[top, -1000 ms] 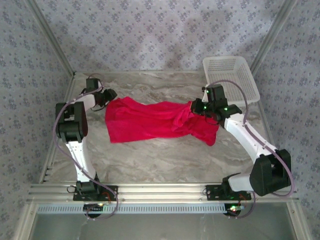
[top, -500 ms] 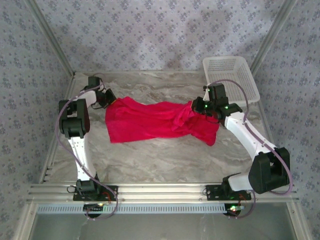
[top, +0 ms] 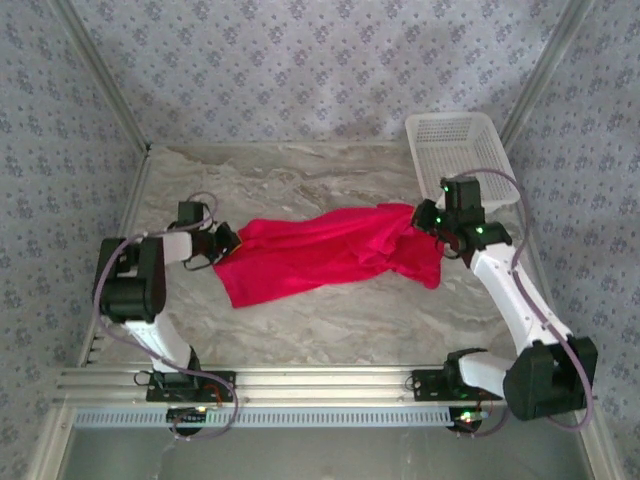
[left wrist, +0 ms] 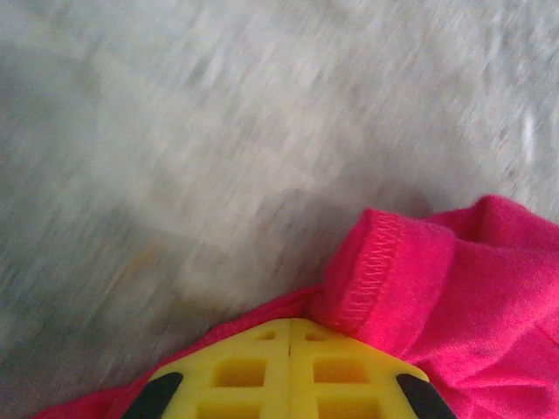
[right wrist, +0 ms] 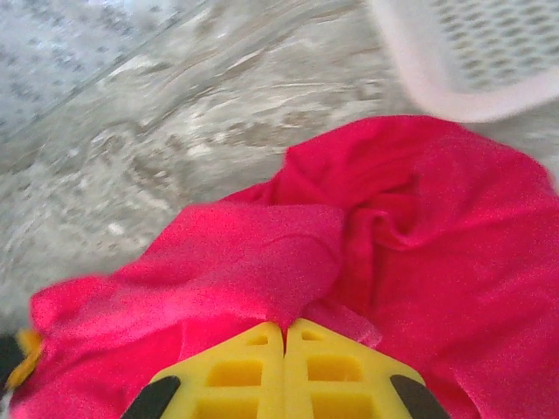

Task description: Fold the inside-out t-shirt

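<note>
A: Where's the t-shirt point(top: 330, 250)?
B: Spread out beside the basket point(top: 460, 150).
A: And the jaws?
B: Pinched tight on it. The right gripper point(top: 425, 218) bites the end nearest the basket, the left gripper point(top: 228, 243) the end farthest from it.

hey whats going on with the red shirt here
Two robot arms hold a red t-shirt between them, its right end lifted off the marble table. The left hand is shut on the shirt's left end, by a stitched hem. The right hand is shut on its right end, close to the white basket. The shirt is stretched out but bunched, and no fold has been made yet.
</note>
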Controlling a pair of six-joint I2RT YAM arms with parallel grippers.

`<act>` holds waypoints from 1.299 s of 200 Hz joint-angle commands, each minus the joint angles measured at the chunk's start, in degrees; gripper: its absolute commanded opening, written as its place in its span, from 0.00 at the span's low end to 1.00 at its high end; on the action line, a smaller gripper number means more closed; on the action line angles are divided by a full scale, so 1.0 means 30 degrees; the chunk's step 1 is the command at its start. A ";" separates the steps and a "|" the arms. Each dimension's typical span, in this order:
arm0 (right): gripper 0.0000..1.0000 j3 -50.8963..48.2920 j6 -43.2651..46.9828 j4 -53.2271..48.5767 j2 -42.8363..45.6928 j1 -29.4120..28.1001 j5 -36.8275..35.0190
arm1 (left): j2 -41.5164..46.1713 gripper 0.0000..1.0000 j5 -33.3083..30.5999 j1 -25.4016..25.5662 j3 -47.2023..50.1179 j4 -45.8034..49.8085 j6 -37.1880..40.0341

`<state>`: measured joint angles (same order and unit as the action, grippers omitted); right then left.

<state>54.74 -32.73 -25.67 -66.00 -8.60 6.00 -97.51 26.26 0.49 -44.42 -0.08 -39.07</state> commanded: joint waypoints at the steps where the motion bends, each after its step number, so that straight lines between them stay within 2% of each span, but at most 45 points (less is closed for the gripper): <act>1: 0.00 -0.1429 -0.0688 -0.0544 0.1309 0.1039 -0.1744 | 0.2476 0.00 -0.1724 0.0048 0.1370 0.0632 0.0441; 13: 0.00 -0.1811 -0.0579 0.0047 0.1447 0.1431 -0.1514 | 0.3976 0.00 -0.2391 0.0291 0.1398 0.1374 0.1327; 27: 0.00 -0.1842 -0.0581 0.0310 0.1227 0.1492 -0.1030 | 0.5339 0.16 -0.2981 0.0739 0.0955 0.2186 0.2649; 44: 0.00 -0.1721 -0.0704 0.0505 0.0794 0.1490 -0.0409 | 0.5842 0.25 -0.3161 0.1254 0.0153 0.2902 0.4307; 72: 0.00 -0.1453 -0.0765 0.0632 0.0430 0.1431 0.0074 | 0.4867 0.27 -0.1798 0.1930 -0.1449 0.4190 0.6633; 90: 0.00 -0.1267 -0.0677 0.0531 0.0378 0.1430 0.0139 | 0.4017 0.35 -0.0971 0.2822 -0.1704 0.4303 0.7595; 109: 0.00 -0.1255 -0.0603 0.0486 0.0393 0.1431 0.0198 | 0.2738 0.41 -0.1507 0.4199 -0.2340 0.4720 0.8922; 125: 0.00 -0.1251 -0.0575 0.0473 0.0350 0.1431 0.0282 | 0.1399 0.41 -0.2986 0.5288 -0.3794 0.6155 1.0330; 139: 0.00 -0.1247 -0.0574 0.0427 0.0374 0.1431 0.0343 | 0.0344 0.33 -0.3966 0.5664 -0.5146 0.7554 1.1480; 150: 0.00 -0.1253 -0.0490 0.0358 0.0406 0.1448 0.0373 | -0.0240 0.32 -0.4640 0.5666 -0.5966 0.8450 1.2083; 203: 0.00 -0.1267 -0.0168 0.0188 0.0627 0.1606 0.0313 | -0.0462 0.37 -0.7168 0.5666 -0.6165 0.9031 1.3572; 260: 0.00 -0.0926 -0.0435 0.0483 0.0374 0.1750 0.0825 | -0.1615 0.45 -0.8004 0.5754 -0.6887 0.9175 1.3865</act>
<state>50.00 -34.02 -24.62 -64.71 -3.75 7.05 -100.36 4.89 17.65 -62.61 25.63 0.86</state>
